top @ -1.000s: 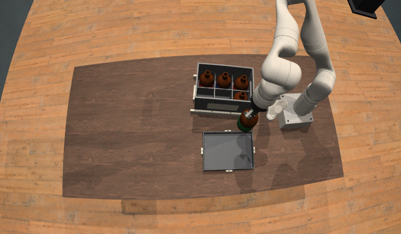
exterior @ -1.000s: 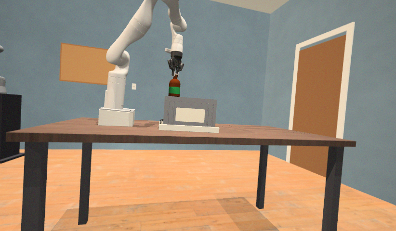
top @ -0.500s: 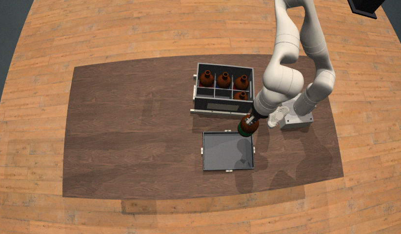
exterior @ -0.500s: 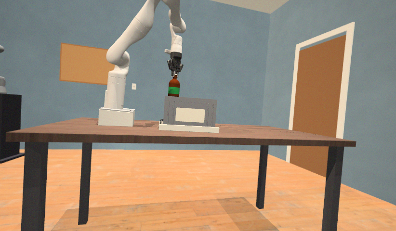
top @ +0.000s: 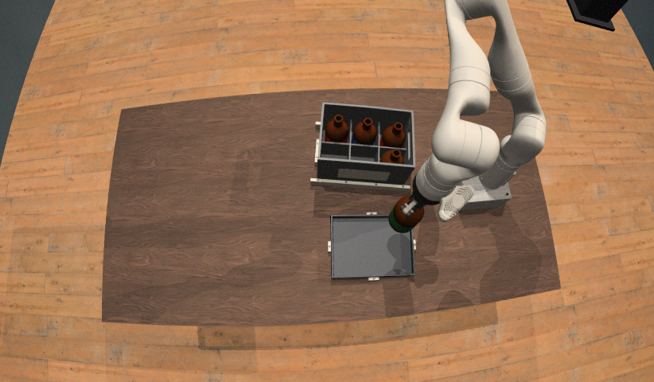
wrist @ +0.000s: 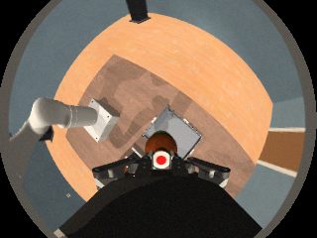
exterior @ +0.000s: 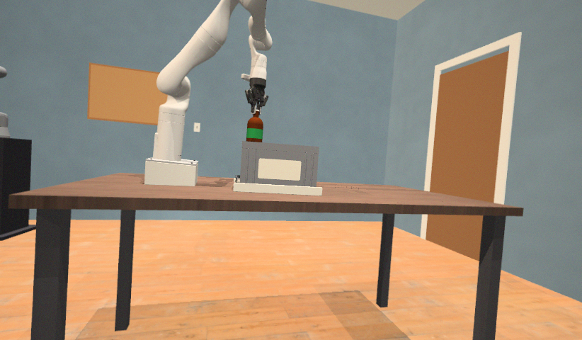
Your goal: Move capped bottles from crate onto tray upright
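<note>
We are in the carrying step: one capped bottle is out of the crate and on its way to the tray, and we judge the task to be in its early part.

Our gripper (exterior: 255, 110) hangs from the white arm (top: 468, 142) and points straight down. Its jaws are closed most of the way and stopped on the neck of a brown bottle with a green label band (exterior: 255, 129), just below the red cap (wrist: 161, 159), which shows from the wrist camera as a red dot in a white square between the finger links. The bottle hangs upright in the air, its base above the level of the crate's top edge in the side view.

From above, the held bottle sits over the tray's far right corner, the corner nearest the crate and the arm's base block (top: 491, 196). The grey tray (top: 337, 246) has nothing standing on it.

The dark crate (top: 363, 173) stands just beyond the tray, with a pale label panel on its side. Four brown bottles remain in its compartments: three across the far row (top: 337, 127) and one in the near right cell (top: 391, 156). We cannot tell from these views which of them are capped.

The next move, as we judge it, calls for carrying the bottle further in over the tray floor, away from the rim, then lowering it straight down until its base rests flat before the jaws open. The tray stands loose, so a nudge against its wall could shift it.
</note>
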`<state>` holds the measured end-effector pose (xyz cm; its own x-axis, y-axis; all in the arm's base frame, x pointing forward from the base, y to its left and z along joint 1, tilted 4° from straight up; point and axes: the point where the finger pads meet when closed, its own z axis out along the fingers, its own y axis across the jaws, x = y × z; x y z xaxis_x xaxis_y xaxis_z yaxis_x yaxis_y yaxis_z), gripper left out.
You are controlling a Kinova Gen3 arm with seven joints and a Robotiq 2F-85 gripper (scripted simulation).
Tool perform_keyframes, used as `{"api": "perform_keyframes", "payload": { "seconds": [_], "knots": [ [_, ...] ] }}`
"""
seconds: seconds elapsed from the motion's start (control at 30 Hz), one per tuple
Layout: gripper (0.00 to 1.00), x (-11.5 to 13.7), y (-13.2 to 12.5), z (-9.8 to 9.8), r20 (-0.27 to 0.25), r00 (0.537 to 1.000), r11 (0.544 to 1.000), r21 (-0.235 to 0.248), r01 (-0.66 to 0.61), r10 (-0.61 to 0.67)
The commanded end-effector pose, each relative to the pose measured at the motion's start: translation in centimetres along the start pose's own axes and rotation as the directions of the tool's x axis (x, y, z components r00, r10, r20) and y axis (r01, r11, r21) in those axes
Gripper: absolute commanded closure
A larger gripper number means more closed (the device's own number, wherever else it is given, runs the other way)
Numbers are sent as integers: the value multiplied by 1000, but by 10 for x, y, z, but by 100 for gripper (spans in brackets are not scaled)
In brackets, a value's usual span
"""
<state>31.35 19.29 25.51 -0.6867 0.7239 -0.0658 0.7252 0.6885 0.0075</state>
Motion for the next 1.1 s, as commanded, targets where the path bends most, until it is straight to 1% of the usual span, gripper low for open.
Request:
{"api": "perform_keyframes", "payload": {
  "seconds": [0.0, 0.4, 0.47, 0.5, 0.97, 1.07],
  "knots": [
    [100, 4, 3, -1, 1, 1000, 1000, -1, 4, -4],
    [100, 24, 16, -1, 1, 1000, 1000, -2, 13, -13],
    [100, 24, 16, -1, 1, 1000, 1000, -2, 13, -13],
    [100, 20, 15, -1, 1, 1000, 1000, -2, 2, -2],
    [100, 31, 21, -1, 1, 1000, 1000, -2, 13, -13],
    [100, 29, 20, 1, 1, 1000, 1000, -2, 8, -8]
  ]
}}
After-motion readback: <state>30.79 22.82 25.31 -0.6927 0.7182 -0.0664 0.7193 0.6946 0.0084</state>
